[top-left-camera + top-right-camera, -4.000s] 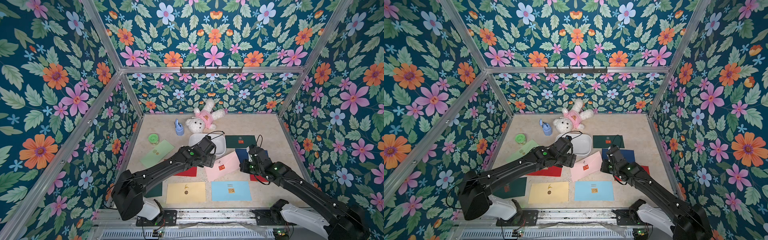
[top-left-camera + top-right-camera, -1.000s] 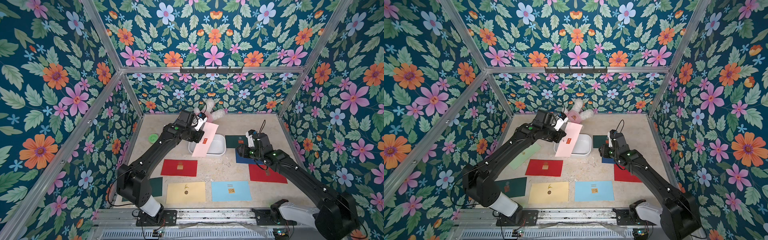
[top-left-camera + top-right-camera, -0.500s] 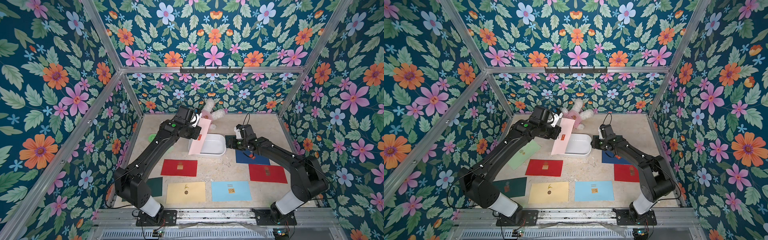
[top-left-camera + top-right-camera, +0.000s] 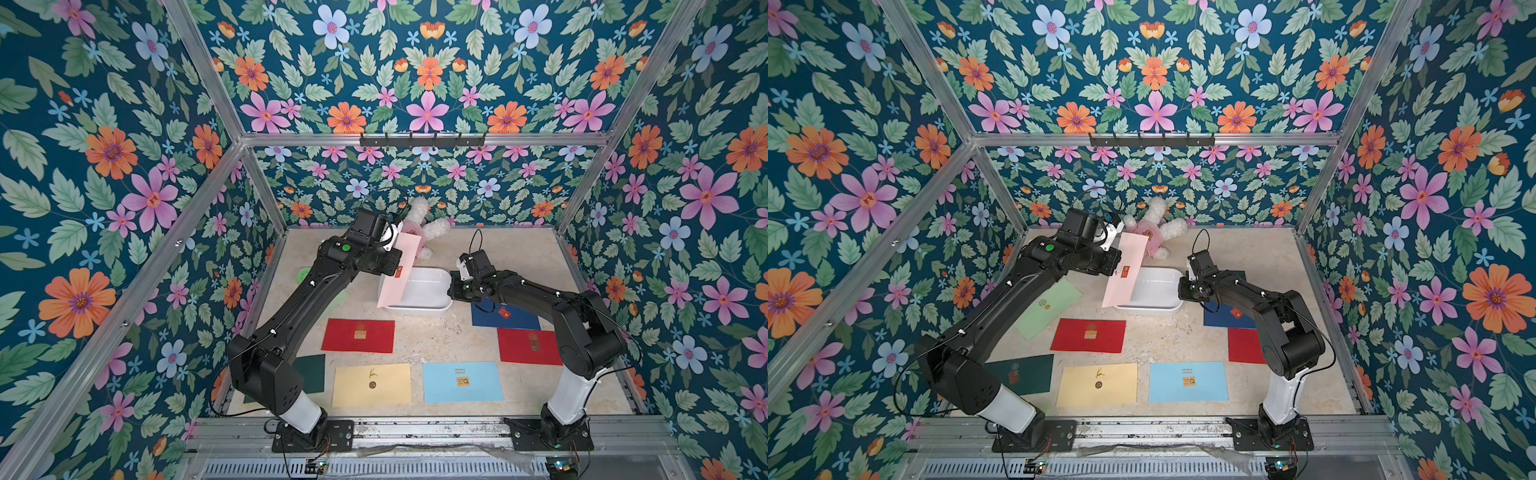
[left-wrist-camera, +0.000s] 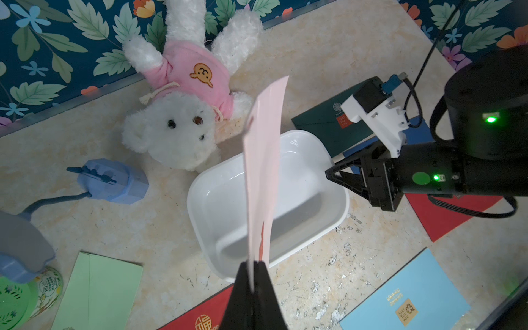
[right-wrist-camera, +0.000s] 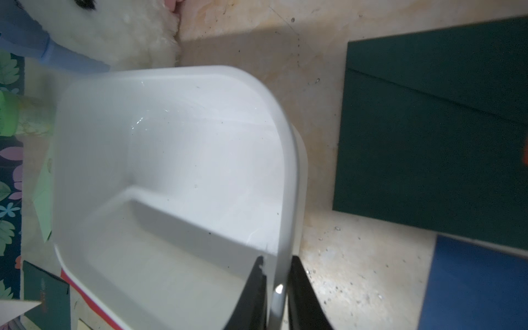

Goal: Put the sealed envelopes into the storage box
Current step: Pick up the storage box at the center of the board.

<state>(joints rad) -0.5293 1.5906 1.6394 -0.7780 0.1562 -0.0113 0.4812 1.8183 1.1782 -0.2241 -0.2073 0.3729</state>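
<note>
The pink envelope (image 5: 261,171) hangs over the storage box (image 5: 337,217), pinched at one edge by the left gripper (image 5: 253,281), whose jaws are clamped on the thin paper. Its long axis runs steeply downward, the lower end dipping at the near-left part of the box in both top views (image 4: 392,282). The box is a smooth, glossy white plastic tub with rounded corners, its long side lying across the table (image 4: 440,332). The right gripper (image 6: 275,291) has its jaws closed on the box's right-hand rim (one finger inside, one outside). Around it, flat on the mottled stone-look surface, lie matte paper envelopes: red envelope (image 4: 358,335), yellow envelope (image 4: 371,384), light blue envelope (image 4: 462,381), navy envelope (image 4: 505,316). A fluffy plush teddy bear lies behind the box.
</note>
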